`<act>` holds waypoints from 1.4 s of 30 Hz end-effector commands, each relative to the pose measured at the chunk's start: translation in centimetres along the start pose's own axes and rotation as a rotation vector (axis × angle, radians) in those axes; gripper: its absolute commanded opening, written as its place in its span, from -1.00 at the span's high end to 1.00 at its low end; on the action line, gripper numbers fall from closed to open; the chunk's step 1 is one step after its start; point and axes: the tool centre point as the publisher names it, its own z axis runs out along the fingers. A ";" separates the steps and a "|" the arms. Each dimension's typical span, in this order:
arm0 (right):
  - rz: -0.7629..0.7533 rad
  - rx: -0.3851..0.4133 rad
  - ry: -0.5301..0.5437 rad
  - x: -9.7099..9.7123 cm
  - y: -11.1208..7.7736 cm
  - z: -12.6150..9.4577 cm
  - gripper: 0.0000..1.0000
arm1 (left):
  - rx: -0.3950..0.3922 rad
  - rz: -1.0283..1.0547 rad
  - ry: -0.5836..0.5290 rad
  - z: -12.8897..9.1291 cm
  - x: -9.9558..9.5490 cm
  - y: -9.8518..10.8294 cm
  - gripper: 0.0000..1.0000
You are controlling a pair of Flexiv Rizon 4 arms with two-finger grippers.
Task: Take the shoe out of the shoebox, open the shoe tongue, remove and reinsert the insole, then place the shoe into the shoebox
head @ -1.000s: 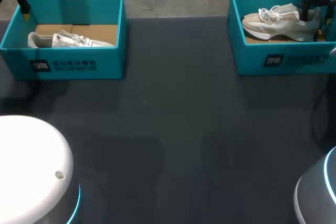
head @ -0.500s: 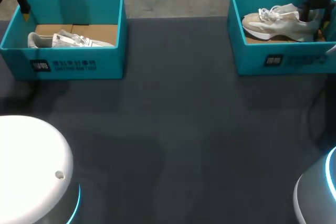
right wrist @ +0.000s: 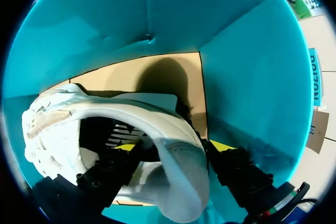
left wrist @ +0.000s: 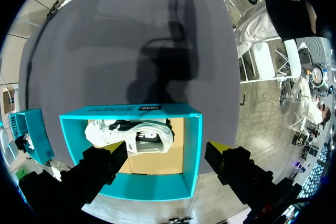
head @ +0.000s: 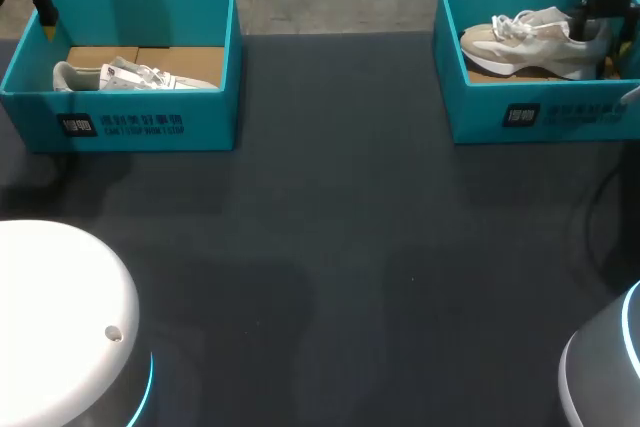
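Upright on its sole, the beige and grey lace-up sneaker (head: 535, 42) rests on the brown cardboard floor of the teal cardboard shoebox (head: 540, 112) at the table's far right, with its toe towards the middle of the table. Your right pincer (right wrist: 173, 148) is down inside that box, astride the sneaker's padded heel. It is not clamped on the heel but only sits around it. Well apart, at the far left of the dark grey table (head: 330, 247), a second teal cardboard shoebox (head: 150, 127) holds a white sneaker with dark markings (head: 130, 77), lying against the box's front wall. Your left pincer (left wrist: 163, 153) hangs above that box's far left corner, its yellow tips spread wide and touching nothing.
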 end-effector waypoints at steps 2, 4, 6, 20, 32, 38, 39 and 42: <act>-0.005 0.081 0.002 0.3 1.0 0.6 0.04 | -0.001 0.000 0.003 0.0 0.0 -0.1 -1.00; -0.007 0.083 0.019 0.5 0.9 0.8 0.30 | -0.001 0.000 0.003 0.0 0.0 -0.1 -1.00; -0.010 0.086 0.030 0.7 0.8 1.2 0.65 | -0.001 0.000 0.003 0.0 0.0 -0.1 -1.00; -0.005 0.055 0.013 0.7 -0.1 -0.4 1.00 | -0.001 0.000 0.003 0.0 0.0 -0.1 -1.00; 0.006 -0.028 -0.056 -1.1 0.1 -5.0 1.00 | -0.001 0.000 0.003 0.0 0.0 -0.1 -1.00; 0.008 -0.056 -0.077 -1.8 0.2 -6.8 1.00 | -0.001 0.000 0.003 0.0 0.0 -0.1 -1.00; 0.009 -0.060 -0.079 -1.9 0.2 -7.0 1.00 | -0.001 0.000 0.003 0.0 0.0 -0.1 -1.00; 0.017 -0.063 -0.087 -2.2 0.3 -7.8 1.00 | -0.001 0.000 0.003 0.0 0.0 -0.1 -1.00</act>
